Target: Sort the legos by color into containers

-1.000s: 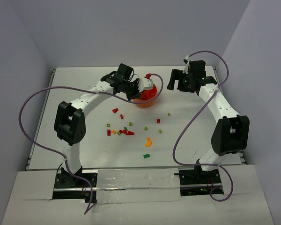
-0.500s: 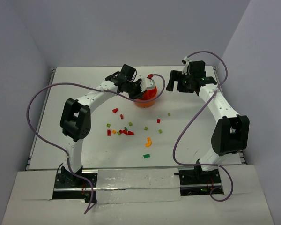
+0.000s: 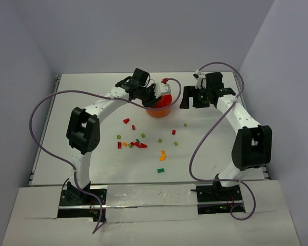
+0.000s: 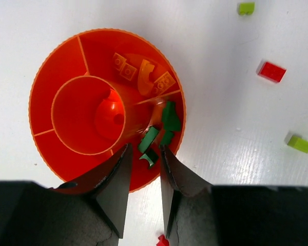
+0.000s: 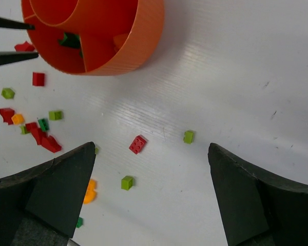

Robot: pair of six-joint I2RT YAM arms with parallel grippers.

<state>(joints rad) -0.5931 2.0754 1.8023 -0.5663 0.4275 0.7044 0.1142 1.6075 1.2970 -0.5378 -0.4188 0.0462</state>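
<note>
**Bowl** (image 3: 159,107): round, orange plastic with a ribbed outer wall. It stands upright with its mouth up, and being round it has no long axis. Inner walls run from a central cup (image 4: 77,102) out to the rim and split the ring into compartments. It sits at the far middle of the table (image 3: 123,171), between the two claws.

**Green legos** (image 4: 169,118): several dark green pieces in the compartment at the rim, under the left claw. One sloped piece lies with its long axis diagonal, lower left to upper right in the left wrist view.

**Orange legos** (image 4: 143,77): in the neighbouring compartment. There is one curved arch piece and some flat studded plates, all lying flat.

**Loose legos** (image 3: 138,144): red, green, lime and orange bits scattered on the table, on the arm-base side of the bowl. One red brick (image 5: 137,144) lies studs up, its long axis diagonal in the right wrist view.

**Left claw** (image 4: 144,151): directly over the green compartment. Its fingers are parted a little and grip nothing, and green pieces show through the gap.

**Right claw** (image 5: 151,148): beside the bowl and above the table, spread wide and empty.
</note>
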